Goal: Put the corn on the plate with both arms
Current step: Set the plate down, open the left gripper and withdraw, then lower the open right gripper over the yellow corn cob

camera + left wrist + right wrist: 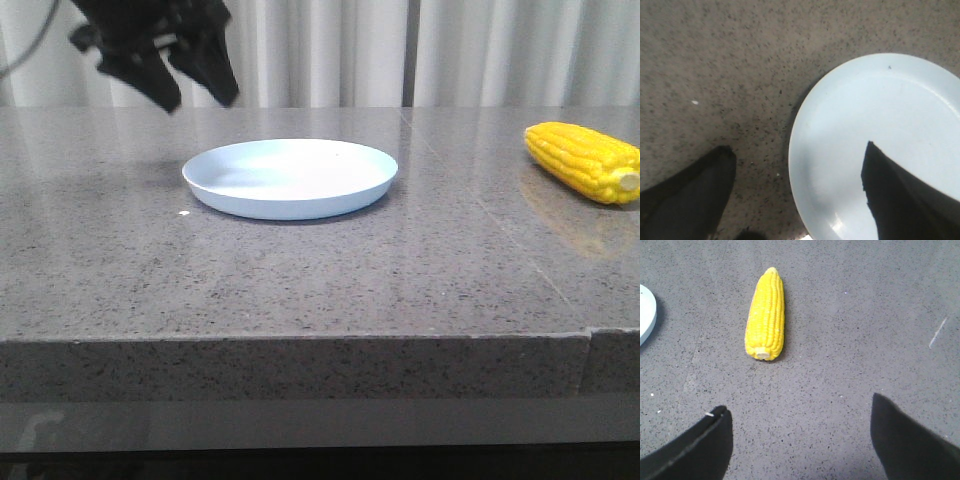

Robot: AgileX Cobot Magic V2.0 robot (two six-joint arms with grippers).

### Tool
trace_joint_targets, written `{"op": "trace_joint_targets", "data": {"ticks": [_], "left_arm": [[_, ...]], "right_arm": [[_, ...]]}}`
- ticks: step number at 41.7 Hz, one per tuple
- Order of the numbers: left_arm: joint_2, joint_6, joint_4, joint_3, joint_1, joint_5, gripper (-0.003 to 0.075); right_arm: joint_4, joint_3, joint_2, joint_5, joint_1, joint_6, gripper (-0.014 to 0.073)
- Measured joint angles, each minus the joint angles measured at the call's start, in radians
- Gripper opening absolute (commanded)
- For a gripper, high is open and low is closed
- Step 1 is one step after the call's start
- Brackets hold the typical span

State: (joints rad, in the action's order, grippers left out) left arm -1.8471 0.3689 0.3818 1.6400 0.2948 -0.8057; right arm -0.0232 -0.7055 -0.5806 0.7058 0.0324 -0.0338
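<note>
Grey speckled stone table (300,290) carries the plate (290,178) and the corn (583,161), well apart.

Polished speckled grey stone table (300,280), smooth matt pale plate (290,178), glossy bumpy-kerneled yellow corn (583,160).

A speckled grey stone desk (300,270) is seen, with a seam line running across its top. Pale pleated curtains (480,50) are hung behind the desk.

Grey speckled stone table (300,270), seam near right edge; pale pleated curtains (480,50) behind; soft even light.
</note>
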Motion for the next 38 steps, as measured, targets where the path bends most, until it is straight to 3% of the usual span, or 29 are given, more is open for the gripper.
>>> {"op": "trace_joint_targets", "data": {"ticks": [11,20,38], "left_arm": [[0.207,-0.222,-0.364,-0.006,0.158,-0.134,0.0514],[0.435,-0.275,-0.395,-0.133,0.242,-0.150,0.0514],[0.907,-0.336,-0.395,-0.571,0.249,-0.068,0.0514]], "right_arm": [[0.000,0.000,0.000,0.000,0.000,0.000,0.0594],[0.000,0.000,0.000,0.000,0.000,0.000,0.0594],[0.000,0.000,0.000,0.000,0.000,0.000,0.0594]]}}
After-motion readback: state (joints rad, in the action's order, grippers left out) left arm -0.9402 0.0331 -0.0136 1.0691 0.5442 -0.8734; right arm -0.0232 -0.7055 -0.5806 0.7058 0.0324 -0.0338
